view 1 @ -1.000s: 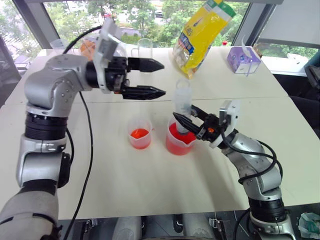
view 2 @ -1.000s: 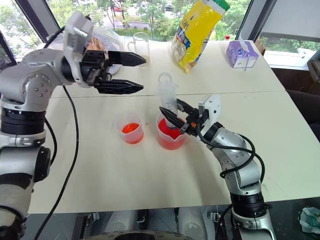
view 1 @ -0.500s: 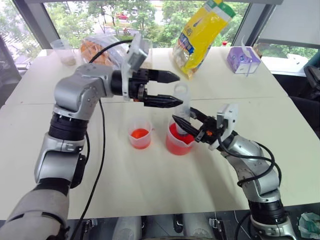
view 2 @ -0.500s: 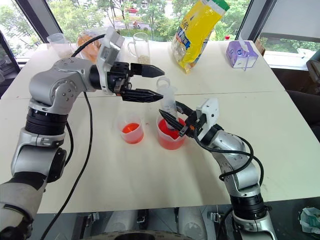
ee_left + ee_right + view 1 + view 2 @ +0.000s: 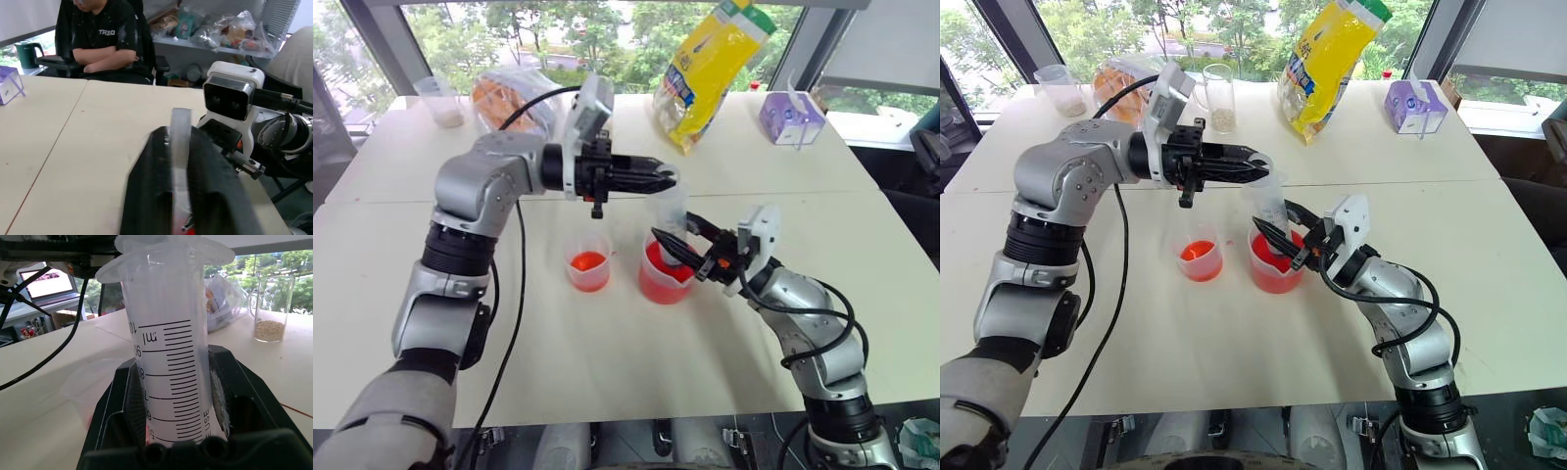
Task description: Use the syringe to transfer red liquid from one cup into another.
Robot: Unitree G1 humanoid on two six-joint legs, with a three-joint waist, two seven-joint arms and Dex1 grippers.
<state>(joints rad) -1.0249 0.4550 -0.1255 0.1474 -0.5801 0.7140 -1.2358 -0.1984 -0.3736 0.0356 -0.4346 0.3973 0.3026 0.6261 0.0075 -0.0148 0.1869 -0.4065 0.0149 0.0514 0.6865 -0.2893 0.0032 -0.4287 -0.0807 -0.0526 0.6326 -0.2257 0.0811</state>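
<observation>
Now left hand (image 5: 658,179) seemingly pinching syringe (image 5: 672,211) top, right hand (image 5: 688,243) clamping barrel

The syringe (image 5: 168,377) barrel bears black graduation lines with "ml" near the top and "USE" low down (the digits are partly hidden). A person's black shirt (image 5: 105,29) reads "TRED".

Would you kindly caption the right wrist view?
Right gripper clamps the syringe barrel, graduation marks facing the camera.

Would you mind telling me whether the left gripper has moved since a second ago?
Yes. The left gripper came down and toward the syringe, to the right, and shut on its plunger top.
</observation>
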